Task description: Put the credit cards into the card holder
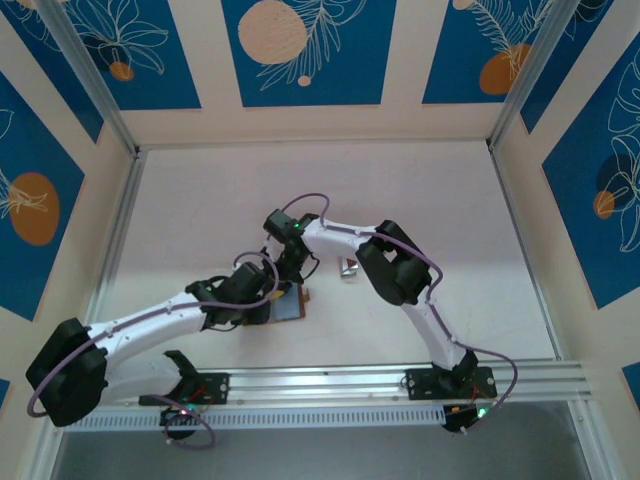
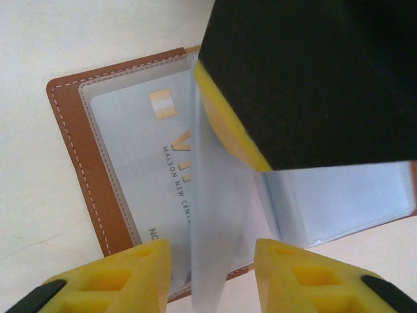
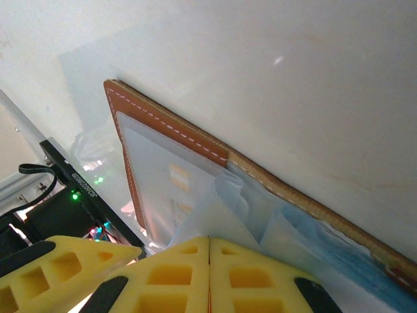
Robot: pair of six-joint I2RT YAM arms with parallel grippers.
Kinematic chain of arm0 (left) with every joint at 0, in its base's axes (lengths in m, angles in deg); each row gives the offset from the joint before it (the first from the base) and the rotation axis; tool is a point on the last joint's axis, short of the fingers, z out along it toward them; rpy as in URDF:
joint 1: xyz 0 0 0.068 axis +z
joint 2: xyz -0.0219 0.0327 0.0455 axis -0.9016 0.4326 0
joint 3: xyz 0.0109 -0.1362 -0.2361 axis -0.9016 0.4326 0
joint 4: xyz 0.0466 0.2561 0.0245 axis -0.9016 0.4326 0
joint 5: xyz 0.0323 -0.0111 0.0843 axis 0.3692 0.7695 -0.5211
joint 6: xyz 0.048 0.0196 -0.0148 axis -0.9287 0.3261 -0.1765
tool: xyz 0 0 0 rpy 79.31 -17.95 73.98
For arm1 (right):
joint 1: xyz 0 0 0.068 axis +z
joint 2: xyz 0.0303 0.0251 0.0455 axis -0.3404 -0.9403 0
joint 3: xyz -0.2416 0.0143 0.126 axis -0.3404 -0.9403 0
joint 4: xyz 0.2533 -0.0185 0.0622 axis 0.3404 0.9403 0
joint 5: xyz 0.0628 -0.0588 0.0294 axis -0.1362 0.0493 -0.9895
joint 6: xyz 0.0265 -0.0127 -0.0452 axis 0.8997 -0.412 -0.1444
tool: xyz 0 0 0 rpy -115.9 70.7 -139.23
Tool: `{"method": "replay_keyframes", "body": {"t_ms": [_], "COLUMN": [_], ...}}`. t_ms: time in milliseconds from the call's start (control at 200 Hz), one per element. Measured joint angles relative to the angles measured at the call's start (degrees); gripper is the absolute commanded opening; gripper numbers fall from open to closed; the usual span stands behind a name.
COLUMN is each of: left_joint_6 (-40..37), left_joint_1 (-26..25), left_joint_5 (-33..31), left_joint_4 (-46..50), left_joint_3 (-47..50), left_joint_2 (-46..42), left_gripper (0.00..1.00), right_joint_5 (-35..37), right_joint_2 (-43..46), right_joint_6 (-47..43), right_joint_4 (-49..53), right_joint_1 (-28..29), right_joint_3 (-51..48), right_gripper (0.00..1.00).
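Note:
The card holder [image 2: 71,150] lies open on the table, brown leather with clear plastic sleeves inside. A credit card [image 2: 163,150] with a gold chip sits in the left sleeve. One clear sleeve [image 2: 212,215] stands up on edge from the holder. My left gripper [image 2: 212,251] is open, a yellow finger on each side of that sleeve without touching it. My right gripper [image 3: 210,240] is shut, its tips pinching the sleeve's upper edge; one of its yellow fingers [image 2: 225,120] shows above the holder. From above, both grippers meet over the card holder [image 1: 292,305].
A small silvery piece [image 1: 348,267] lies on the table just right of the grippers. An aluminium rail [image 1: 330,380] runs along the near edge. Patterned walls close in the pale table [image 1: 420,200] at the left, the back and the right.

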Motion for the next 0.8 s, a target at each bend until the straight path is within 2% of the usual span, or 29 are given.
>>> {"method": "replay_keyframes", "body": {"t_ms": [210,485,795], "left_joint_6": [0.1,0.2,0.1], "left_joint_1": [-2.8,-7.1,-10.0], "left_joint_5": [-5.9,-11.6,-11.8], "left_joint_4": [0.5,1.5,-0.8], "left_joint_3": [-2.2,-4.1,-1.3], "left_joint_2": [5.0,6.8,2.3], "left_gripper": [0.45,0.48,0.45], "right_joint_5": [-0.8,-1.8,-2.0], "right_joint_2": [-0.4,-0.7,-0.9], "right_joint_6": [-0.6,-1.9,-2.0], "right_joint_4": [0.7,1.7,1.5], "right_joint_1": [-0.5,-1.0,-0.9], "right_joint_3": [0.0,0.2,0.5], "right_gripper": [0.09,0.09,0.1]}}
